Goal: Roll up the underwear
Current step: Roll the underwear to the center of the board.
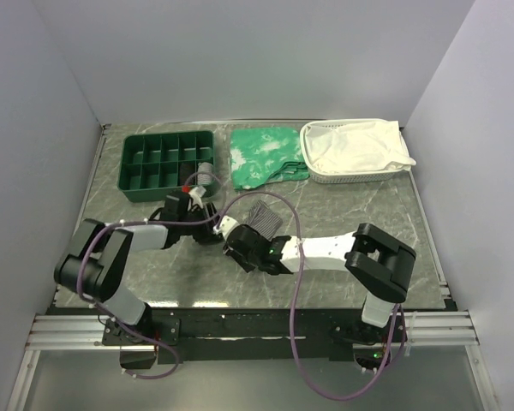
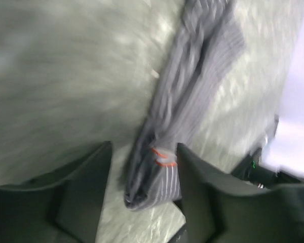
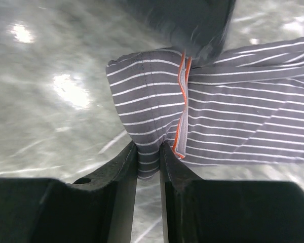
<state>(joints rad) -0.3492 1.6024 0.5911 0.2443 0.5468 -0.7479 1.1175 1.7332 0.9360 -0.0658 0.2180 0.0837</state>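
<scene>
While my right pincer [image 3: 148,152] is clenched on a fold of the underwear [image 3: 243,126] — gripping its edge just beside the orange tag [image 3: 180,126] — my left pincer [image 2: 144,148] stands released, its fingers [image 2: 81,197] spread either side of that same tagged end; I cannot tell whether they touch it. The grey striped underwear lies bunched lengthwise on the marble tabletop [image 1: 351,210], near the middle, between both arms. Behind it sit a green tray [image 1: 167,163], a green cloth [image 1: 261,154] and a basket [image 1: 351,178] holding a white cloth [image 1: 355,145].

Underwear [image 3: 233,126] grey, pinstriped; folded into a narrow strip.
</scene>
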